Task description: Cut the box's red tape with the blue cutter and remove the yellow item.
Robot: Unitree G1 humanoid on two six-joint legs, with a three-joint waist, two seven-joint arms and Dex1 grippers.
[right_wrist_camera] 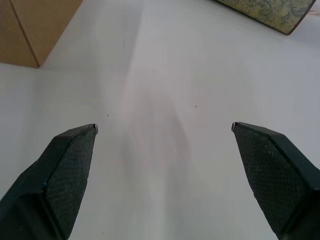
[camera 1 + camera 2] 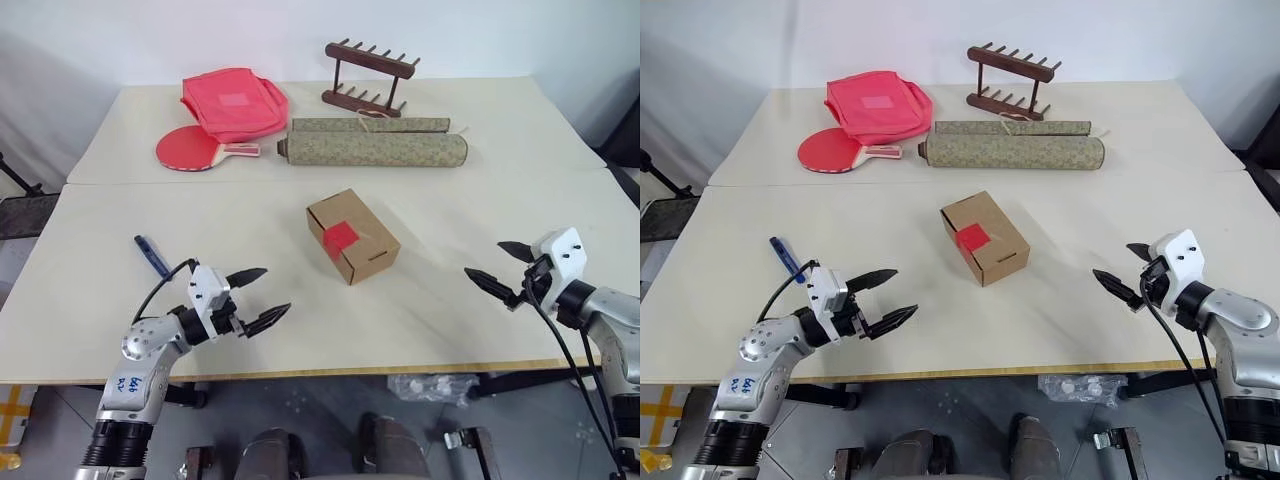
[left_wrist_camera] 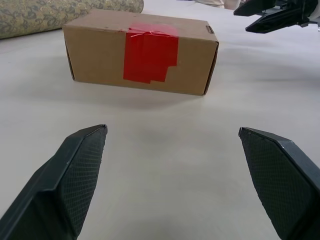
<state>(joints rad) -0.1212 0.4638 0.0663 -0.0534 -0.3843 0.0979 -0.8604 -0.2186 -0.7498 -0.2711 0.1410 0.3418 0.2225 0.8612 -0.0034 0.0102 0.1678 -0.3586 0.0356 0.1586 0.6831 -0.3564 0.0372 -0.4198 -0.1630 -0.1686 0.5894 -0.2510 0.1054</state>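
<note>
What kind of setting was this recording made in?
Probably an indoor lab or test room, not a home: two plain pale tables pushed together against a bare white wall, with staged, unrelated props laid out, such as a taped cardboard box, a table-tennis paddle and a wooden rack.

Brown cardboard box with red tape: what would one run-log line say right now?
brown cardboard box: shut, red tape uncut | slim blue cutter: on table, untouched | left end effector: open, empty | right end effector: open, empty
</note>
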